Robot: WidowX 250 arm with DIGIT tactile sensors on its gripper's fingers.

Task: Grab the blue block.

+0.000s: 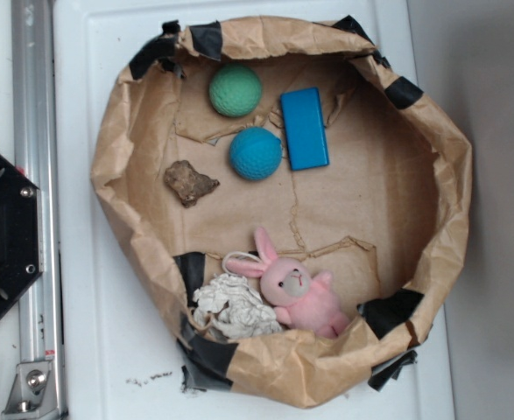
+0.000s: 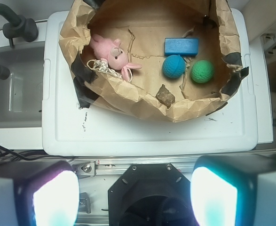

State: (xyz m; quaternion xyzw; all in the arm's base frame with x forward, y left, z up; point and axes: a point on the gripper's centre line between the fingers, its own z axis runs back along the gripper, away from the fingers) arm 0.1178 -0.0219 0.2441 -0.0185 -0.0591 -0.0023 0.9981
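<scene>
The blue block lies flat on the brown paper inside the paper-walled nest, just right of the teal ball in the exterior view. In the wrist view my gripper is open; its two fingers stand wide apart at the bottom edge with nothing between them. It hangs far back from the nest, above the black arm base. The exterior view does not show the gripper.
A green ball, a brown rock, a pink bunny and a white rope tangle share the nest. Crumpled paper walls ring it on a white lid. A metal rail runs along the left.
</scene>
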